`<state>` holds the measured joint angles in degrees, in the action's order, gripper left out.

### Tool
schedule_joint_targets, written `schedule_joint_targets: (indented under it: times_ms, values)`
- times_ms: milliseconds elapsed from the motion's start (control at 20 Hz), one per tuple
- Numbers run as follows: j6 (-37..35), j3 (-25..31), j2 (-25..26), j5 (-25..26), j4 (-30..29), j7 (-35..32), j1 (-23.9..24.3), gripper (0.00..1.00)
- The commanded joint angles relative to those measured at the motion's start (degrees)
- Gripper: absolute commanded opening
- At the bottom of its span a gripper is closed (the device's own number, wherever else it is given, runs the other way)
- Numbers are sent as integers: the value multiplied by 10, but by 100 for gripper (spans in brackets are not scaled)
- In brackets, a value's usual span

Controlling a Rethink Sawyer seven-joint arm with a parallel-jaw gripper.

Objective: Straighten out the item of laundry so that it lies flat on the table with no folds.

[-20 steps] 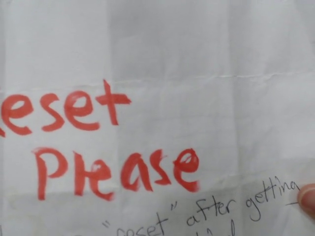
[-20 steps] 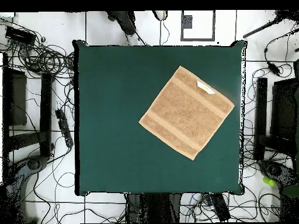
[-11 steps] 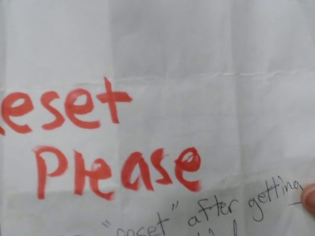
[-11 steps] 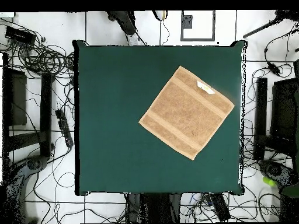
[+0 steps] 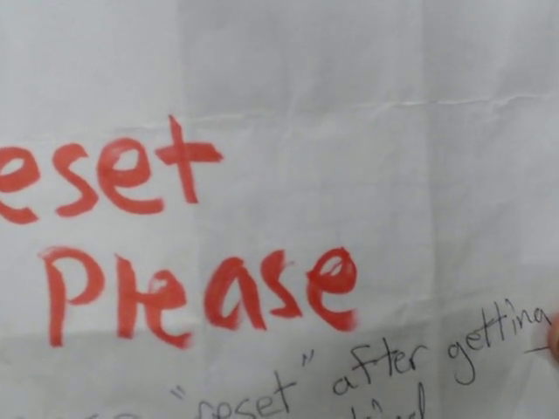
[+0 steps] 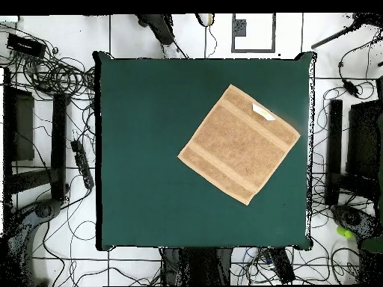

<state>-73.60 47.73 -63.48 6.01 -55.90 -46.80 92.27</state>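
Observation:
In the overhead view the orange-tan towel [image 6: 239, 144] lies spread flat on the dark green table [image 6: 149, 172], turned like a diamond in the right half. Two woven bands cross it and a small white tag [image 6: 262, 111] sits near its upper right edge. No fold shows on it. The gripper appears in neither view. The front view is wholly covered by a white paper sheet [image 5: 349, 105] with red hand-painted words "reset Please" and black handwriting below.
A fingertip [image 5: 553, 336] holds the paper at the front view's right edge. Around the table, cables [image 6: 52, 75] and dark stands [image 6: 333, 149] lie on the white tiled floor.
The paper in the front view has shifted slightly left and the fingertip has slid nearly out of frame at the right. The towel has not moved.

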Motion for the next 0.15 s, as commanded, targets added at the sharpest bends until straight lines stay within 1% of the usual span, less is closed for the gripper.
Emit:
schedule_joint_targets:
  times_ms: [50,150]
  values:
    - [-106,26,35,5,-23,120,-58,0]
    - [-117,31,46,12,-2,144,-60,0]
